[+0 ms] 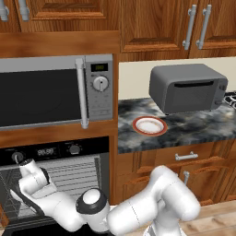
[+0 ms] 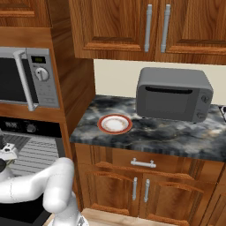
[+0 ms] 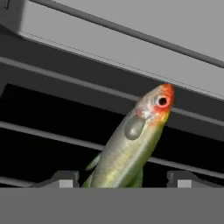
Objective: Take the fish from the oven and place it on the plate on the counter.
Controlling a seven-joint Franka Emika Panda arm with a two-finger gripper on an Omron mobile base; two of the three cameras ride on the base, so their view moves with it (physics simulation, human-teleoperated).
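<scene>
Two dark fingertips (image 3: 65, 179) of the pincer (image 3: 124, 180) flank the fish's tail end with a gap on each side, so the jaws stand partly open around it and no firm grip shows yet. My judgement: close squarely on the body, keep the hand level with the wire rack (image 3: 87, 144), and draw straight back out of the cavity so the fish does not snag a bar.

By size, the oven (image 1: 69, 177) comes first, black and open at seven o'clock in the left base view, with the arm reaching into it. Above it sits the silver microwave (image 1: 55, 92). The marbled desk (image 1: 193, 129) runs off towards three o'clock, carrying a grey toaster oven (image 1: 186, 87) at its back. The red-rimmed plate (image 1: 149, 125) lies near the desk's front edge, just right of the microwave, and holds nothing. Smallest is the fish (image 3: 131, 144), resting on the rack inside the oven, red-orange head towards one o'clock in the hand view. Wooden cabinets (image 2: 132, 26) hang overhead.
</scene>
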